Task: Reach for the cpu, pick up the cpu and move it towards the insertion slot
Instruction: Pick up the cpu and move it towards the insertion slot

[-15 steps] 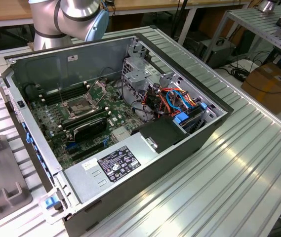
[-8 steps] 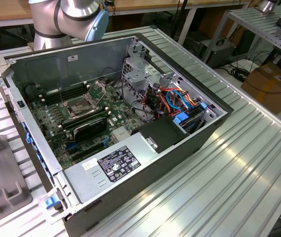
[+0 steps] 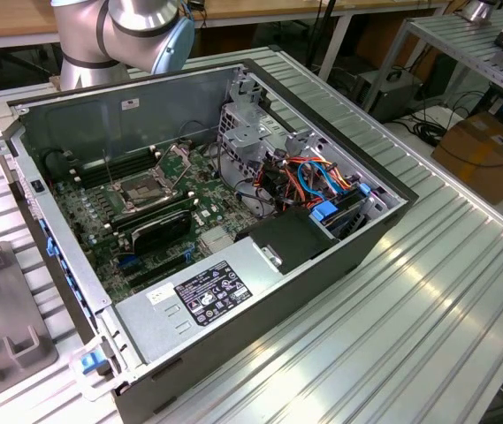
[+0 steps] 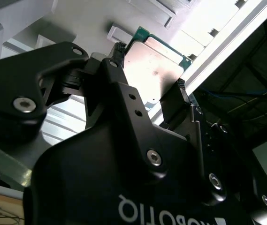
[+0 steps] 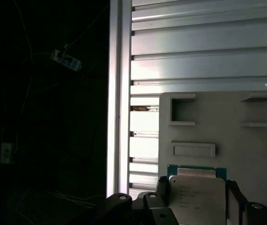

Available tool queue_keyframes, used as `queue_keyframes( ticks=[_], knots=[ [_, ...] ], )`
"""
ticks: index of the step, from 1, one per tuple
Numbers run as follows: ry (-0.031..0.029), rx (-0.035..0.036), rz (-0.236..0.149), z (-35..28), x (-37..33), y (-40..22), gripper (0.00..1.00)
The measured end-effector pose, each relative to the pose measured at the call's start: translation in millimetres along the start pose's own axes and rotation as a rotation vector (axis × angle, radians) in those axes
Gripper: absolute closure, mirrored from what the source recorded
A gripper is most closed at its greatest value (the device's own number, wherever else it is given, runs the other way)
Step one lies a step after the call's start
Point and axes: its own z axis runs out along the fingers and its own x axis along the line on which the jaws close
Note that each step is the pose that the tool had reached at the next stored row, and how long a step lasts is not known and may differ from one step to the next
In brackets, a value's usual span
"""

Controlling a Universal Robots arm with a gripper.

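exterior view: the square, shiny-framed insertion slot [image 3: 143, 190] with its dark centre sits on the green board inside the open grey metal computer case [image 3: 127, 119], at about ten o'clock from the picture's middle. the grey-and-blue robot arm [image 3: 123, 31] stands near eleven o'clock, beyond the case's far wall. this view supplies the destination and the wall to be cleared. second wrist view: the black two-fingered gripper [image 4: 149, 72] has its fingers [image 4: 185, 101] pressed against two opposite edges of the thin, flat, square silver-beige metal cpu [image 4: 156, 65], so it looks clamped on the chip. this view supplies how the edges meet the pads. first wrist view: the cpu [image 5: 196, 199] lies between the fingers at the edge of a pale grey moulded tray [image 5: 246, 140], which rests on the ribbed aluminium table [image 5: 194, 56]. whether it rests there or hangs just above, i cannot tell. this view supplies the tray's recesses. as i judge it, the pick-up wants an even squeeze on the edges, the chip kept level, and a straight rise off the tray.
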Motion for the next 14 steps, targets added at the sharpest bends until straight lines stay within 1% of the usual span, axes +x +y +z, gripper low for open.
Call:
queue_keyframes(
  ticks=[4,14],
  knots=[
    [-0.0001,-0.0001,0.000,-2.0,0.0,0.1,0.45],
    [0.0000,0.0000,0.000,-2.8,0.0,0.1,0.45]
  ],
)
